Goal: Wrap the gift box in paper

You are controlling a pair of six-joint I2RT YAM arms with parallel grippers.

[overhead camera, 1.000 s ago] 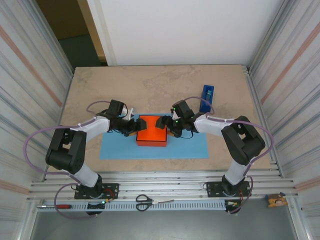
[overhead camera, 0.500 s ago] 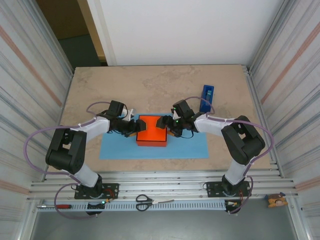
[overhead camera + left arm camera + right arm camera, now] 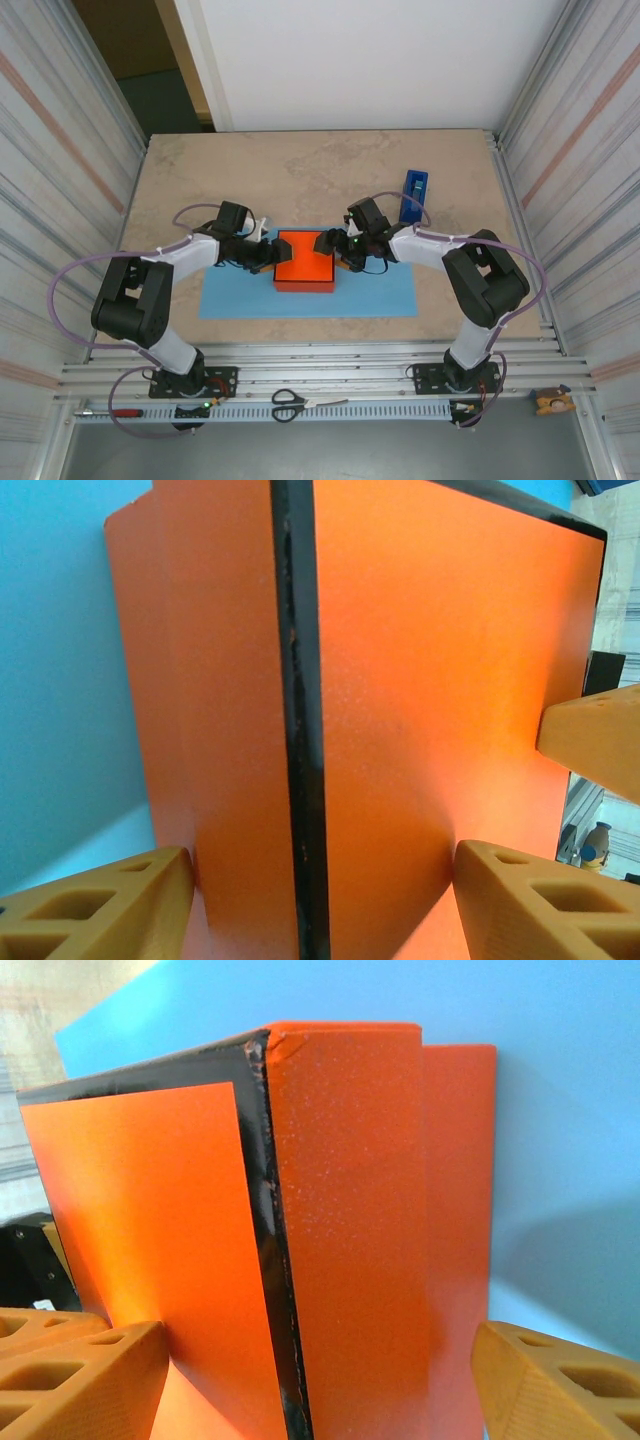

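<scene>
One gift box, one paper, one dispenser

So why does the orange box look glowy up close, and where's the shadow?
Left wrist view: light bounces off the gift box, leaving a pale sheen on its orange face. Right wrist view: a soft shadow lies on the paper at the right, with bright glare top left. Top external view: even light, sharp.

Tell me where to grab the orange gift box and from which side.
Take the gift box by its short upright side walls, closing across two opposite walls, and come in low from the left or right end. It lies flat on the paper, and its broad top gives fingers nothing to pinch. The left gripper and right gripper sit at those ends.
</scene>
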